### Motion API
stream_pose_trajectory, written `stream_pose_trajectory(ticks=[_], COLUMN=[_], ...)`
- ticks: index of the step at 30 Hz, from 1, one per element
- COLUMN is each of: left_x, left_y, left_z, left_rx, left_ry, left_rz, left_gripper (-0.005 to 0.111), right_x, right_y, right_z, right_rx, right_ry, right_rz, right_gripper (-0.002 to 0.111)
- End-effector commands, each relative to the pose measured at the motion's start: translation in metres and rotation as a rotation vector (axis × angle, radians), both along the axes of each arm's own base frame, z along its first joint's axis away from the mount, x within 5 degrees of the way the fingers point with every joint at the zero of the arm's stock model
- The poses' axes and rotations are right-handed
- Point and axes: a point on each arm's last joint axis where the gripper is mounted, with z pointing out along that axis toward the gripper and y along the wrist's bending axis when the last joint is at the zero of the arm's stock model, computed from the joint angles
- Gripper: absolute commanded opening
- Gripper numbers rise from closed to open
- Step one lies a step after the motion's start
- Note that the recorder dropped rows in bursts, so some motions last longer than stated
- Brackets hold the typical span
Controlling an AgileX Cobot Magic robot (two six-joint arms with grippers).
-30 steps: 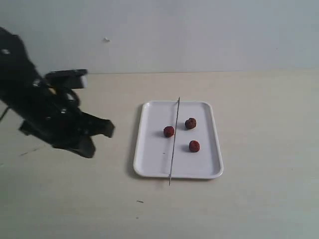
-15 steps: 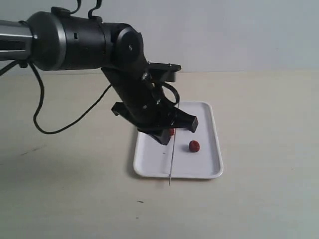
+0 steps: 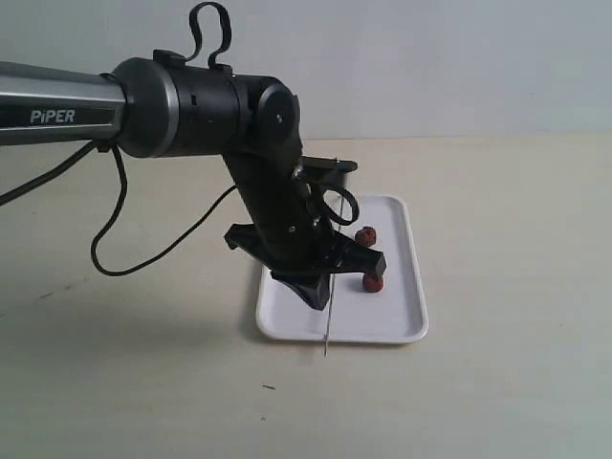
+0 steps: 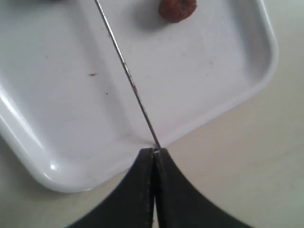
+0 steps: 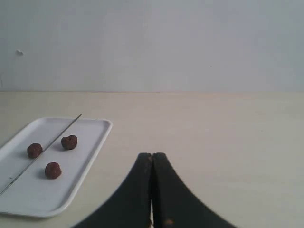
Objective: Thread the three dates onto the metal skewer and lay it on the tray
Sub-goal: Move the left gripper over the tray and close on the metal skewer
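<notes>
Swung in from the left edge of the exterior view, the left gripper (image 3: 320,287) now hangs at centre frame over the tray (image 3: 406,306), above the near end of the skewer (image 3: 327,335). Its jaws look pressed together; whether they pinch the skewer cannot be told. That skewer lies lengthwise across the tray, tip past the lower rim. Three dates (image 5: 52,170) sit loose beside it, none threaded, so every step remains. Over bare table (image 5: 228,142), the right gripper (image 5: 152,156) is clenched on nothing. One date hides behind the left arm (image 3: 191,96) in the exterior view.
</notes>
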Motion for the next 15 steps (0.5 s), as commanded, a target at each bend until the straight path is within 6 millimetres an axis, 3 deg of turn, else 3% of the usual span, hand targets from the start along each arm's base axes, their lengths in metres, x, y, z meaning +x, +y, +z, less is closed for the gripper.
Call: stream_pose_trajectory(ticks=[1, 6, 15], left_x=[0.0015, 0.0025, 0.0057], left_y=[-0.0037, -0.0044, -0.0096], left_z=[0.0059, 0.0062, 0.0077], left_rx=[-0.021, -0.029, -0.067], left_ry=[-0.040, -0.051, -0.101], left_rz=[-0.028, -0.027, -0.003], left_gripper=[0.023, 0.038, 0.039], right_x=[-0.0003, -0.0003, -0.0003], right_y=[-0.0003, -0.0003, -0.0003], right_z=[-0.0009, -0.0007, -0.0007], right_rx=[-0.004, -0.004, -0.004], right_ry=[-0.006, -0.008, -0.008], right_rz=[-0.005, -0.005, -0.005], right_gripper=[0.000, 0.000, 0.000])
